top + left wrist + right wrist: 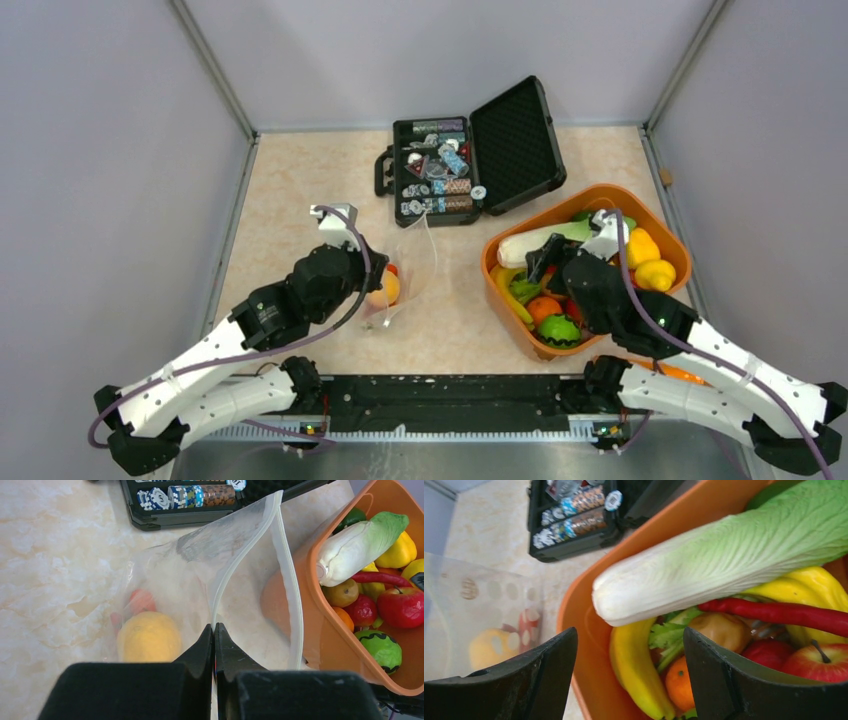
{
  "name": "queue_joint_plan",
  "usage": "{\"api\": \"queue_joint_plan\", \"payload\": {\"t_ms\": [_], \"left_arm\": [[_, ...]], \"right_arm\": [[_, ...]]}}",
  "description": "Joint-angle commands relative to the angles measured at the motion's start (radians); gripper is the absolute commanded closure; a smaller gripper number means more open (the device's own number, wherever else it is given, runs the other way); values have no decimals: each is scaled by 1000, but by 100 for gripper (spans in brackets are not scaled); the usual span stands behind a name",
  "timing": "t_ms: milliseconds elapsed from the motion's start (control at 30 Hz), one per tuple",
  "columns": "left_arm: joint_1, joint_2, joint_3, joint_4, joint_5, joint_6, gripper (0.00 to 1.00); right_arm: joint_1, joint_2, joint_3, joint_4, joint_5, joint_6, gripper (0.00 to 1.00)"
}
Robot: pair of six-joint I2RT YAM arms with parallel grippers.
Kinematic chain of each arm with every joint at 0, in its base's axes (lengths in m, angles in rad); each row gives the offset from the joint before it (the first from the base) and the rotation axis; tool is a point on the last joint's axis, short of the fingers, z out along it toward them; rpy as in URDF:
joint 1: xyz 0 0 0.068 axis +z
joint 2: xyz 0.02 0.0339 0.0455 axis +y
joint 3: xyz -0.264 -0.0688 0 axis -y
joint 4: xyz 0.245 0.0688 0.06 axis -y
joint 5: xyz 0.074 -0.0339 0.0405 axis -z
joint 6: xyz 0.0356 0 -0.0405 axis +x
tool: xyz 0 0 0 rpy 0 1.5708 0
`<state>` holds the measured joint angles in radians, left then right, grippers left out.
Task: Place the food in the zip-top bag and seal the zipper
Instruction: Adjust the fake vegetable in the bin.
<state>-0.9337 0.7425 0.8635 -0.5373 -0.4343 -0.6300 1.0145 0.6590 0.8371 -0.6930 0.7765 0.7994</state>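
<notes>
The clear zip-top bag (408,270) is held upright by my left gripper between the arms, its mouth held open. My left gripper (214,628) is shut on the bag's whitish zipper strip (235,567). Inside the bag I see a yellow-orange peach (149,636) and a red piece (141,600). My right gripper (630,642) is open and empty, above the left part of the orange tub (500,285), over a banana (636,665) and a small orange (678,682). The tub also holds a pale cabbage (729,555), a red chili (784,612), an apple (814,662) and a yellow pepper (643,247).
An open black case (465,160) with poker chips stands at the back centre. The orange tub sits at the right, close beside the bag. Grey walls enclose the table on three sides. A green round fruit (560,328) lies at the tub's near end.
</notes>
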Motion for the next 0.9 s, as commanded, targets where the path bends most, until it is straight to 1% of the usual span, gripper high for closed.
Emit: {"api": "queue_joint_plan", "payload": {"t_ms": [0, 100, 300, 500, 733, 867], "left_arm": [[3, 0, 4, 41, 5, -3, 100], [3, -14, 6, 34, -14, -3, 100], [3, -42, 20, -16, -70, 10, 100], [3, -33, 8, 6, -37, 0, 100], [3, -24, 12, 10, -33, 4, 100], [3, -24, 9, 10, -32, 3, 100]], "right_arm": [[-36, 54, 43, -148, -19, 26, 24], [-52, 92, 42, -166, -51, 21, 23], [-78, 144, 59, -225, -45, 47, 22], [-130, 149, 41, -235, -80, 58, 22], [-266, 147, 4, -219, -209, 14, 22], [-294, 145, -34, -150, -273, -17, 22]]}}
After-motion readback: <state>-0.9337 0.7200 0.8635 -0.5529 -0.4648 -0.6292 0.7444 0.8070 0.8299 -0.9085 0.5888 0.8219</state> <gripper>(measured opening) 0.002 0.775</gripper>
